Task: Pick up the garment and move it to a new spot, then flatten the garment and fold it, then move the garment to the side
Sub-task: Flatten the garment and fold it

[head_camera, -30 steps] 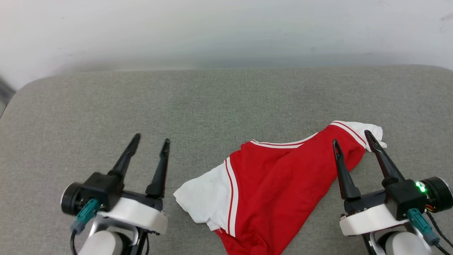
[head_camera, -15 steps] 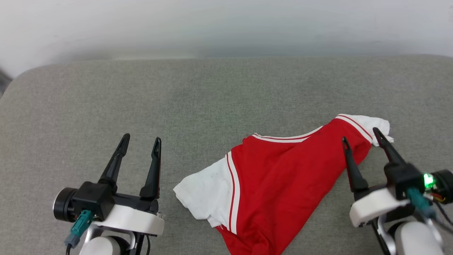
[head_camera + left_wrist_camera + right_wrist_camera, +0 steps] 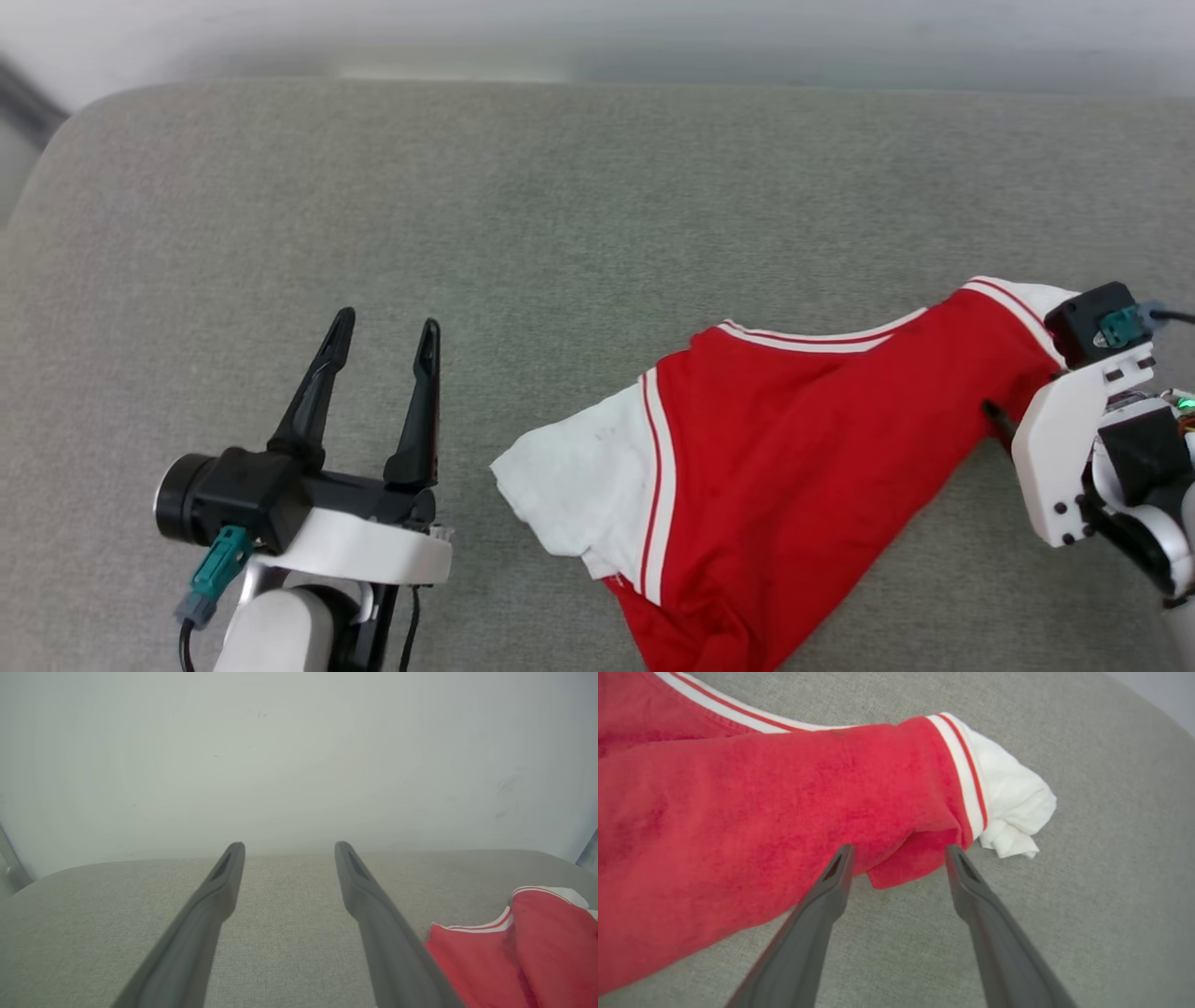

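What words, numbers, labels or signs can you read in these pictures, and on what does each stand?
None can be read.
The garment shows red cloth, white sleeves and striped trim, with no print on the visible side.
The grey surface, the left claw and the right claw carry no legible marking.

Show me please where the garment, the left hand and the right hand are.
garment (image 3: 803, 448), head view, on its red body.
left hand (image 3: 387, 319), head view, midway between its fingertips.
right hand (image 3: 899, 849), right wrist view, midway between its fingertips.
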